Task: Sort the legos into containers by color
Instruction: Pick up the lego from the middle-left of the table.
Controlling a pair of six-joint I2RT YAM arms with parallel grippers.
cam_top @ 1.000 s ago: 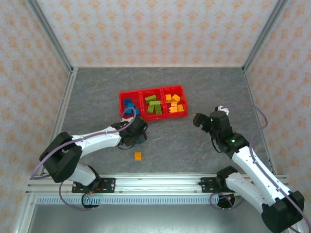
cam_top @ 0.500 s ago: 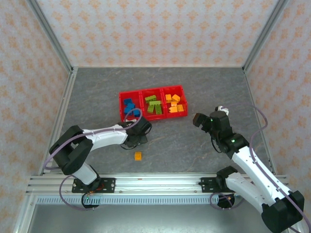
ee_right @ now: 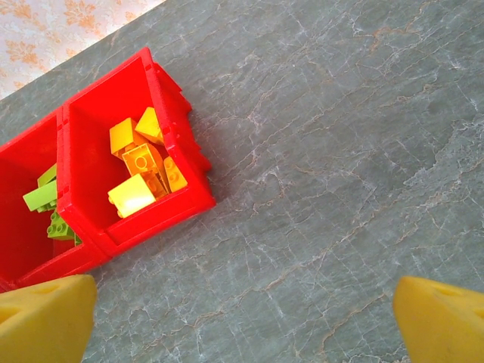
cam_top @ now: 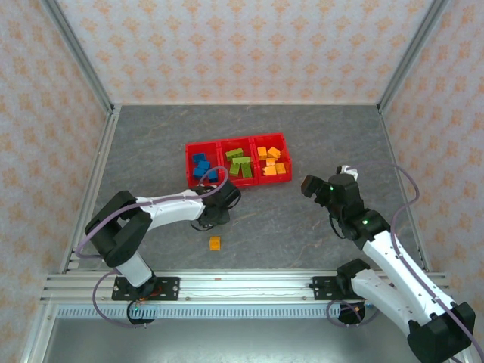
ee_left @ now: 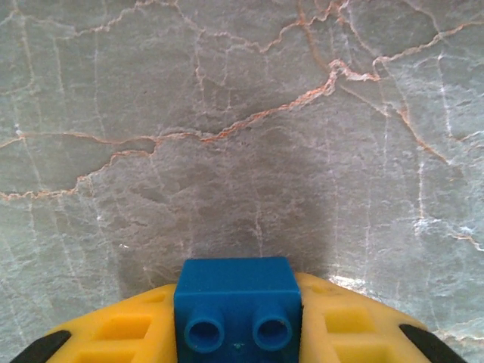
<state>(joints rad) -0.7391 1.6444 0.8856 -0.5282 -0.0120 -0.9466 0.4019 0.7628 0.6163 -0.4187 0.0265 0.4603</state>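
Though near the red tray [cam_top: 188, 160], one orange lego [cam_top: 215, 243] lies outside

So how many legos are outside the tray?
2: an orange one on the table, a blue one in the left jaws. More may hide under that arm.

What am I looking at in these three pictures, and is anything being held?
Two white robot arms are bolted at the near edge of a grey table. The wide picture comes from a fixed camera above and behind them; the other two come from a camera on each wrist, so the yellow shapes at the bottom are that arm's own fingers. A red tray holds blue bricks, green bricks and orange bricks in separate compartments; one loose orange brick lies on the table. The left gripper is shut on a blue brick. The right gripper is open and empty.
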